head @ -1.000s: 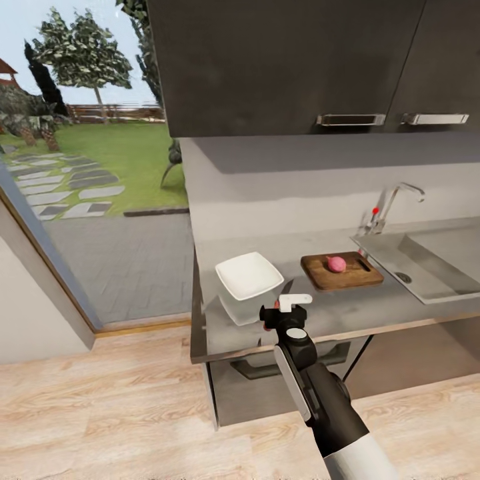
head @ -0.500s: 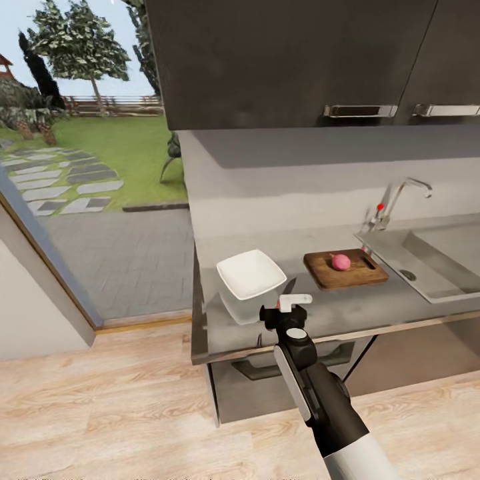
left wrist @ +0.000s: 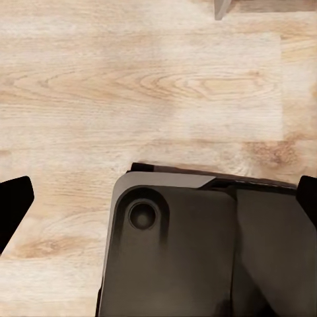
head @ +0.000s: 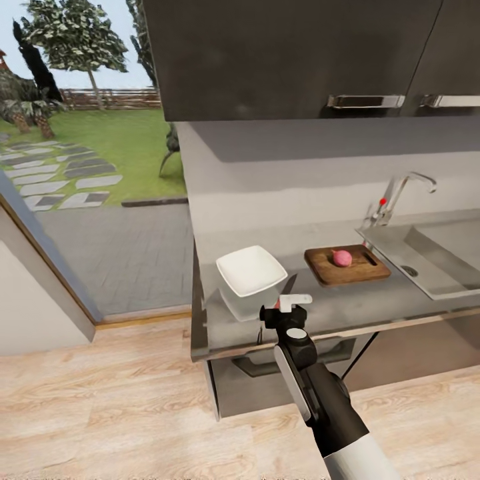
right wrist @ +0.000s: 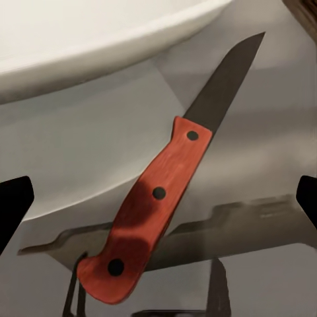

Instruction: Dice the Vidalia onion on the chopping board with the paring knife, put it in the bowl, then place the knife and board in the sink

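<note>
The paring knife, with its reddish-orange handle and dark blade, lies flat on the grey countertop beside the white bowl. My right gripper hovers just above the knife handle, open, with its black fingertips far apart on either side of the knife. On the dark chopping board to the right sits the pinkish Vidalia onion. The steel sink with its chrome faucet lies beyond the board. My left gripper is open over the wood floor.
Dark upper cabinets hang over the counter. A large window with a garden view fills the left. An oven handle shows under the counter's front edge. My own dark base lies under the left gripper.
The whole head view has shifted slightly, so the camera moved. The right gripper stays open over the knife, and the onion, board and bowl rest as before.
</note>
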Controlling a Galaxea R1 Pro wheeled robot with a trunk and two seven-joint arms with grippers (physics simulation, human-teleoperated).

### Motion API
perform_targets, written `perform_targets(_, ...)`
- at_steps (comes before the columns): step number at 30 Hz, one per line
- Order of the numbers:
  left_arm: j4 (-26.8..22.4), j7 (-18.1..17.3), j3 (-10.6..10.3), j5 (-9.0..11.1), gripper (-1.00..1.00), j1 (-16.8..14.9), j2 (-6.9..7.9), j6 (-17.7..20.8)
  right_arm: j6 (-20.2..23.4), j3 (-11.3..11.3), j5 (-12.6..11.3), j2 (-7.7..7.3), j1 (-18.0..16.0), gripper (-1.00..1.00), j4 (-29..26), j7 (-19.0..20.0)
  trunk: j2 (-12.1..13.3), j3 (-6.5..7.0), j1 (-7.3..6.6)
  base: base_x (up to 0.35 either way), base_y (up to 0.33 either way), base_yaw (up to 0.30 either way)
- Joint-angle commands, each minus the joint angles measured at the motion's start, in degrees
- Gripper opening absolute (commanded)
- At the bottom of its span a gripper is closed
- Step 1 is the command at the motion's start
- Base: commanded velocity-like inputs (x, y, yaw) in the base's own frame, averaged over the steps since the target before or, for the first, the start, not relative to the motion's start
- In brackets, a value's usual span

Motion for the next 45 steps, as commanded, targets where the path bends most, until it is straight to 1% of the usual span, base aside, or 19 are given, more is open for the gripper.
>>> perform_targets(1, -0.07, 0.04, 0.04, 0.35, 1.00, 0.03, -0.03, -0.08, 0.20, 0.10, -0.43, 0.00, -0.06, 1.00, -0.02, -0.50, -0.07, -0.17, 0.02, 0.000, 0.000, 0.000)
perform_targets(7, -0.05, 0.04, 0.04, 0.35, 1.00, 0.03, -0.03, -0.08, 0.20, 0.08, -0.43, 0.00, -0.06, 1.00, 0.07, -0.50, -0.07, -0.73, 0.02, 0.007, 0.000, 0.000)
perform_targets(17, 0.01, 0.03, -0.04, 0.35, 1.00, 0.03, -0.03, -0.08, 0.20, 0.07, -0.43, 0.00, -0.06, 1.00, 0.19, -0.50, -0.07, -1.67, 0.02, 0.094, 0.000, 0.000)
perform_targets(45, 0.02, 0.02, -0.12, 0.35, 1.00, 0.03, -0.03, -0.08, 0.20, 0.04, -0.43, 0.00, -0.06, 1.00, 0.19, -0.50, -0.07, -4.30, 0.02, 0.002, 0.000, 0.000)
